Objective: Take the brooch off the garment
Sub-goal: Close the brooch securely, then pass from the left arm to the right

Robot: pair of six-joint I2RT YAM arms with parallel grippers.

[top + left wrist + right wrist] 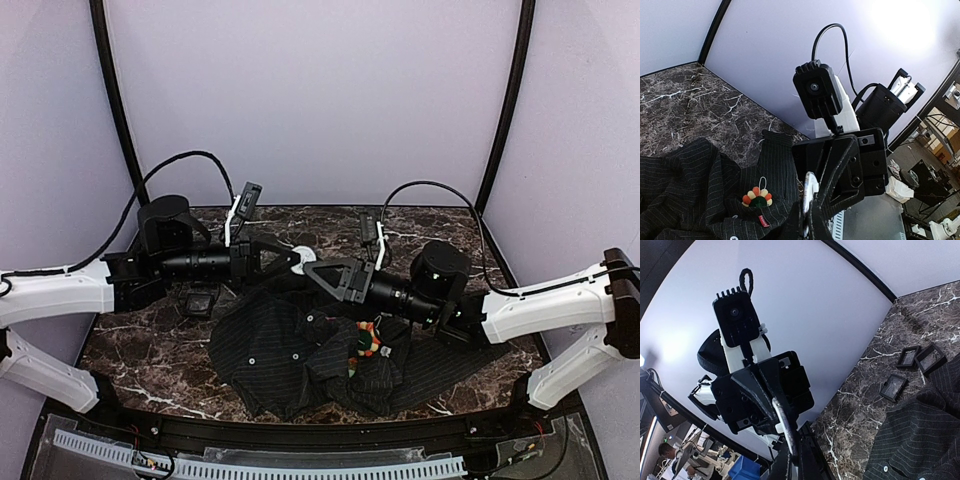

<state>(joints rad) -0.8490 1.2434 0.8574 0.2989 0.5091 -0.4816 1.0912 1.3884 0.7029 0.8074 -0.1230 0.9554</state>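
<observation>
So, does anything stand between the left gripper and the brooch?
The right gripper, tip to tip with the left gripper, lies along that way in the top view. Nothing covers the brooch itself on the shirt.

Counted for you on one marble table (130,345): one black pinstriped shirt (270,350) and one flower-shaped brooch (757,198). You can tally three small square black boxes (892,386) in the right wrist view. Two arms are yours, one left arm (60,290) and one right arm (545,305), carrying two grippers, one left gripper (296,261) and one right gripper (308,266).
</observation>
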